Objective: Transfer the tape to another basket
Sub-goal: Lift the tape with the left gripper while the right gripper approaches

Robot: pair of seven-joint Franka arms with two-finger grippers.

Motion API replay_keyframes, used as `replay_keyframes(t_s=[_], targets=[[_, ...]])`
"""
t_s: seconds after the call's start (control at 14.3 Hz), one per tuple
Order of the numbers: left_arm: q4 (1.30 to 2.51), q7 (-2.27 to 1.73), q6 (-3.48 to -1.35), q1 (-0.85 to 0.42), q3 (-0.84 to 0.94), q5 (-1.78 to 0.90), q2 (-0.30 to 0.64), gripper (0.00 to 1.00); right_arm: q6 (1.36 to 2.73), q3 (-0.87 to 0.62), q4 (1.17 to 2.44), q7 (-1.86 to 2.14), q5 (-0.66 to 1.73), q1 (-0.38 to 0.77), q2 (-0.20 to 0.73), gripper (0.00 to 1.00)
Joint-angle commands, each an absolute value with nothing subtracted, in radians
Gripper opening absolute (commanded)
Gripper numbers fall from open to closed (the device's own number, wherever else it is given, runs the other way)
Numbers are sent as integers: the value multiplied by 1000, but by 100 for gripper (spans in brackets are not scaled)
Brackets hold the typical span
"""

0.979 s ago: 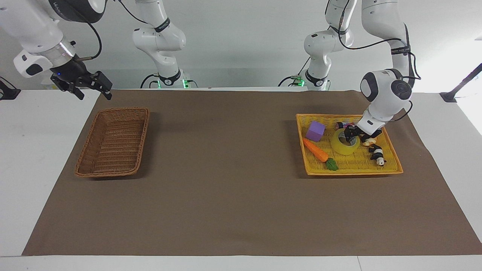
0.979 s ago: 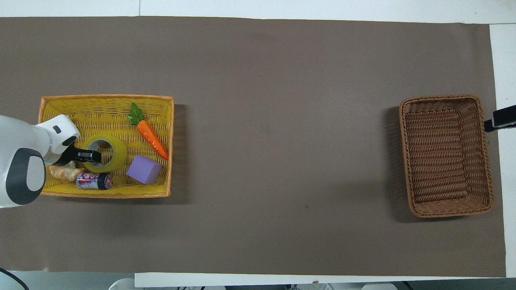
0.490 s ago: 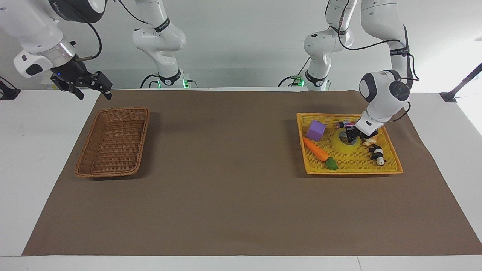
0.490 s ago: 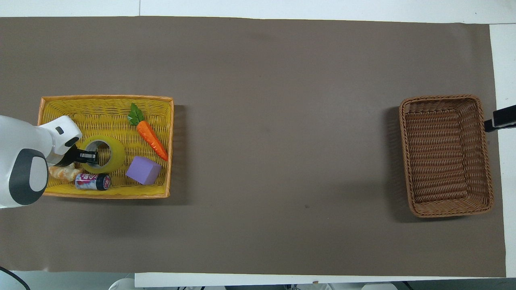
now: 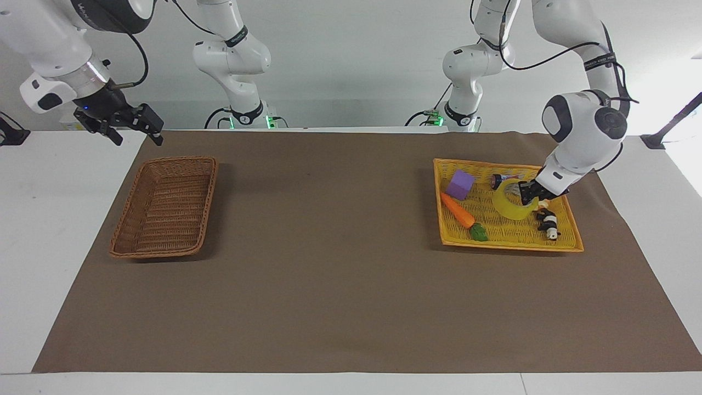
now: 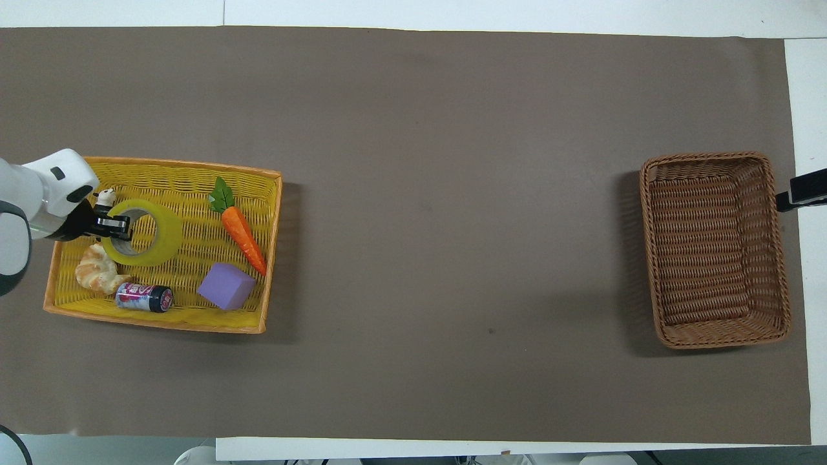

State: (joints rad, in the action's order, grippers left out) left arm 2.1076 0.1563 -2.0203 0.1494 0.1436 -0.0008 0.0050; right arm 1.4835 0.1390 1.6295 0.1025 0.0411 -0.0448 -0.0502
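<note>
**Tape gripped and lifting; yellow basket dragged askew**

Partly lifted and tilted since a second ago, the tape [image 5: 513, 202] now is tipped up in the left hand [image 5: 529, 193], which has gone from mostly open to mostly closed, pinching the roll's wall with one finger inside the core and one outside. The roll still rests against the weave, in the yellow basket [image 5: 510, 247] at the left arm's end of the table [image 5: 340, 307]. That basket has shifted too: its outline is now skewed against the table edge, so the pull evidently dragged it a little. Its other contents moved with it: the purple cube [image 5: 460, 184], the carrot [image 5: 458, 211], the can [image 6: 144, 298], the croissant [image 6: 97, 274] and the small panda figure [image 5: 548, 224].

For the task, this looks like the grasp step done and the carry just beginning. The brown basket [image 5: 164, 249] lies well apart at the right arm's end, with nothing in it. The right hand [image 5: 127, 127] waits, wide open and holding nothing, over the table's edge by that basket. Judging by the distance, a long reach or a handover may be needed. A one-wall pinch could let the roll swing or slip.
</note>
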Motion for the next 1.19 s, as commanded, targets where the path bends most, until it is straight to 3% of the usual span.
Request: replay_keyframes(t_s=[0.0, 0.35, 0.7, 0.91, 1.12], targets=[[2000, 7, -1944, 62, 137, -76, 35, 0, 1485, 137, 1646, 110, 57, -49, -64, 99], [1964, -205, -1992, -144, 135, -308, 49, 0, 1485, 137, 1646, 110, 57, -49, -66, 99], [1899, -351, -2054, -274, 140, -377, 77, 0, 1485, 137, 1646, 110, 57, -49, -66, 99], [1807, -434, -2022, -317, 141, -377, 107, 0, 1485, 137, 1646, 110, 57, -49, -66, 99], [1799, -436, -2000, -348, 144, -379, 101, 0, 1471, 141, 1646, 112, 57, -61, -66, 99]])
